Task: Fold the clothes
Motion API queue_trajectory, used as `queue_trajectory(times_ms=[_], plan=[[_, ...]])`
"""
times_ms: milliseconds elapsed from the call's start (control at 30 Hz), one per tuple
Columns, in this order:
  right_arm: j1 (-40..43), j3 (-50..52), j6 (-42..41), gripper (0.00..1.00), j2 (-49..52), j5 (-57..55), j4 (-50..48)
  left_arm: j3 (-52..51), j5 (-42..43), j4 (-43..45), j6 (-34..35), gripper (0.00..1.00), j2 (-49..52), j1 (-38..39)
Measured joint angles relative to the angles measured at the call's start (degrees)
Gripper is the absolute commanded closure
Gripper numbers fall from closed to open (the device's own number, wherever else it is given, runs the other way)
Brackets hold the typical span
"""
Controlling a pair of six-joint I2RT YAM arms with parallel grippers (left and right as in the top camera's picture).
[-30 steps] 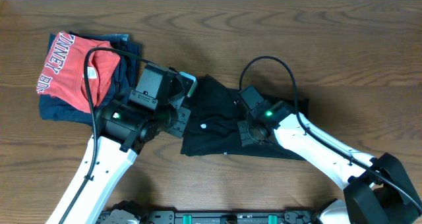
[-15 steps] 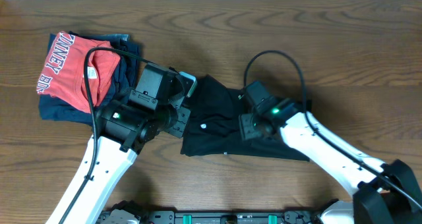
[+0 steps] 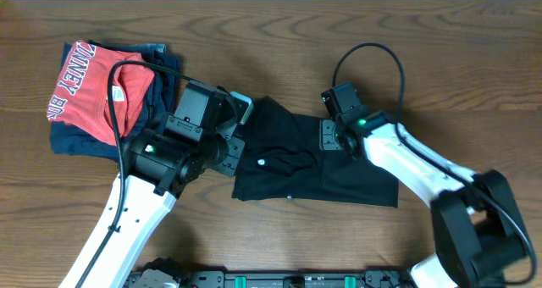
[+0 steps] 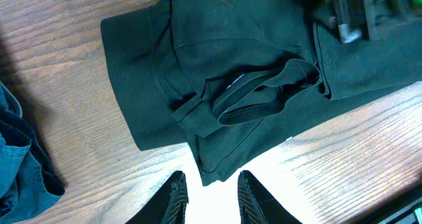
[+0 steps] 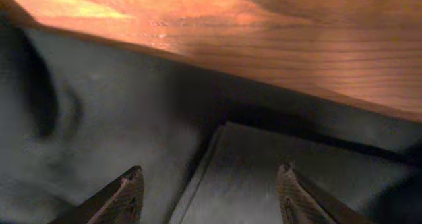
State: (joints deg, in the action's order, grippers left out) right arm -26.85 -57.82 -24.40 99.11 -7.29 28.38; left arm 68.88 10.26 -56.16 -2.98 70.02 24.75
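Desk (image 3: 356, 34), overhead view: the black shirt (image 3: 296, 157) is lying bunched in the middle, in a rough band slanting from upper left down to lower right. I am seeing a small white mark (image 3: 261, 162) on its left part. Its lower right part is lying flatter than the rest.

Left wrist view: the left pincer (image 4: 210, 194) is hovering over the near edge of the shirt. Its fingers (image 4: 173, 196) are standing a little apart, and I am seeing only bare desk and a corner of black fabric between them, nothing gripped. The collar (image 4: 264, 95) is showing as a creased loop near the middle of the fabric, with a speck of white just inside it. I cannot tell what that speck is.

Right wrist view: the right pincer (image 5: 212, 194) is hanging close over the black cloth with its fingers spread wide and nothing caught between them. A folded edge is running under the gap. Overhead, this pincer is sitting over the upper right part of the shirt.

At the far left a red shirt with white lettering (image 3: 93, 89) is lying on top of a navy garment (image 3: 68, 142), well apart from the right pincer. The left arm is crossing the pile's lower right corner.
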Motion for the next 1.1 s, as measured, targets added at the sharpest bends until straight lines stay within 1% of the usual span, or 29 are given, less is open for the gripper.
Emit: queue_trajectory(times_ms=[33, 67, 167, 200, 233, 267, 300, 533, 633, 833, 1000, 1033, 1100], plan=[[0.0, 0.0, 0.48, 0.45, 0.94, -0.04, -0.52, 0.0, 0.0, -0.04, 0.0, 0.72, 0.0, 0.0], [0.0, 0.0, 0.81, 0.53, 1.9, -0.15, -1.07, 0.0, 0.02, -0.04, 0.0, 0.72, 0.0, 0.0], [0.09, 0.0, 1.7, 0.7, 3.3, -0.7, -1.4, 0.0, 0.02, -0.2, 0.0, 0.72, 0.0, 0.0], [0.17, 0.0, 1.84, 0.79, 3.43, -1.16, -1.46, 0.0, 0.0, -0.24, 0.0, 0.73, 0.0, 0.0], [0.31, 0.0, 1.99, 0.87, 3.45, -1.6, -1.49, 0.0, 0.02, -0.24, 0.0, 0.72, 0.0, 0.0], [0.44, 0.0, 2.1, 0.98, 3.43, -1.88, -1.57, 0.0, 0.02, -0.24, 0.0, 0.73, 0.0, 0.0], [0.55, 0.0, 2.34, 0.99, 3.45, -2.1, -1.64, 0.0, 0.02, -0.24, 0.0, 0.72, 0.0, 0.0], [1.62, -0.37, 2.99, 0.99, 2.71, -1.95, 0.66, 0.0, 0.0, -0.24, 0.0, 0.72, 0.0, 0.0], [1.49, -0.42, 4.33, 0.99, -0.35, -0.9, 1.22, 0.0, 0.0, -0.24, 0.0, 0.72, 0.0, 0.0], [0.48, -1.51, 5.6, 0.99, -9.57, 0.22, 0.83, 0.0, 0.02, -0.24, 0.0, 0.72, 0.0, 0.0], [-0.07, -1.99, 5.81, 0.99, -9.6, 2.58, -0.11, 0.0, 0.0, -0.2, 0.0, 0.72, 0.0, 0.0], [-0.11, -1.99, 5.81, 0.97, -9.07, 2.89, -0.92, 0.0, 0.0, -0.2, 0.0, 0.72, 0.0, 0.0], [-0.31, -1.99, 5.73, 0.71, -7.89, 3.23, -2.73, 0.0, 0.0, -0.22, 0.0, 0.72, 0.0, 0.0]])
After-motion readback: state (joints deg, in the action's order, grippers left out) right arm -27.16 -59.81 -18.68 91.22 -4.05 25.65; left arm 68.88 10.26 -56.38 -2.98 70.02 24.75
